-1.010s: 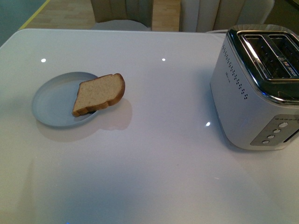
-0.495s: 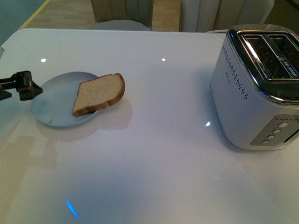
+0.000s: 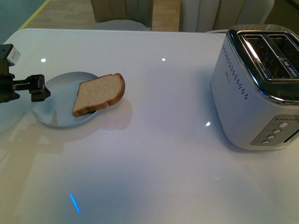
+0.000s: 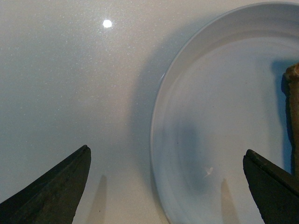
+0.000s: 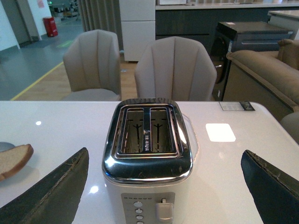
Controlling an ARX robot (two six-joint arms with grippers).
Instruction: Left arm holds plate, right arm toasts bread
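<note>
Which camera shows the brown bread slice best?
Front view: the whole light brown bread slice on the round pale blue-grey plate. Right wrist view catches one end; left wrist view only a crust edge.

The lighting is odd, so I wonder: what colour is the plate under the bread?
Plain pale blue-grey, no pattern; the plate shows best in the left wrist view.

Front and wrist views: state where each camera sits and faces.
Front: on the body, looking down at plate, bread, toaster; left hand at left.
Left wrist: on left arm, looking down at the plate rim; hand tips show.
Right wrist: on right arm, facing toaster and chairs; right hand tips show.
Shared: front and right wrist both show toaster, bread.
</note>
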